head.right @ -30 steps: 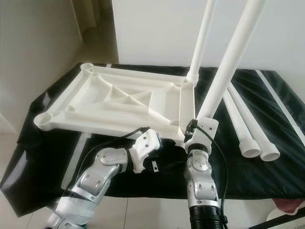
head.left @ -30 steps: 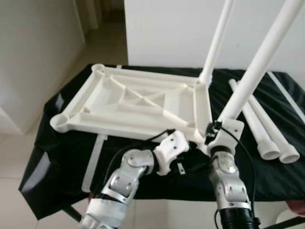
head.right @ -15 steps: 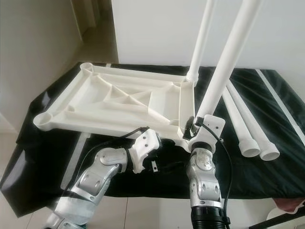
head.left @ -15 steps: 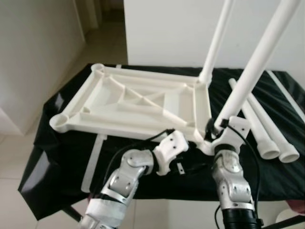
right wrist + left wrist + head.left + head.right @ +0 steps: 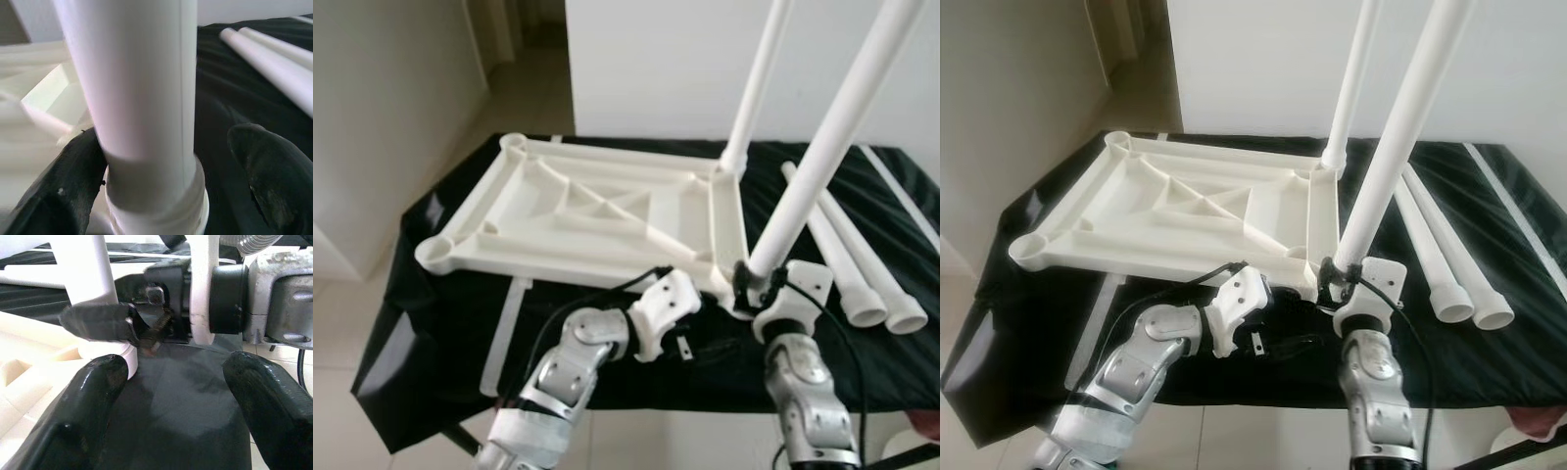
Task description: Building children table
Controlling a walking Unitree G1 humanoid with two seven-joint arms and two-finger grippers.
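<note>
Leg rises between my right pincer's spread fingers, one finger touching it, its foot seated in the upturned table frame's near corner. Beside it, my left pincer hovers open above the black tabletop.

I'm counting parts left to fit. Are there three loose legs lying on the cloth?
No: two loose legs lie side by side on the black cloth; the other two stand in the tabletop.
</note>
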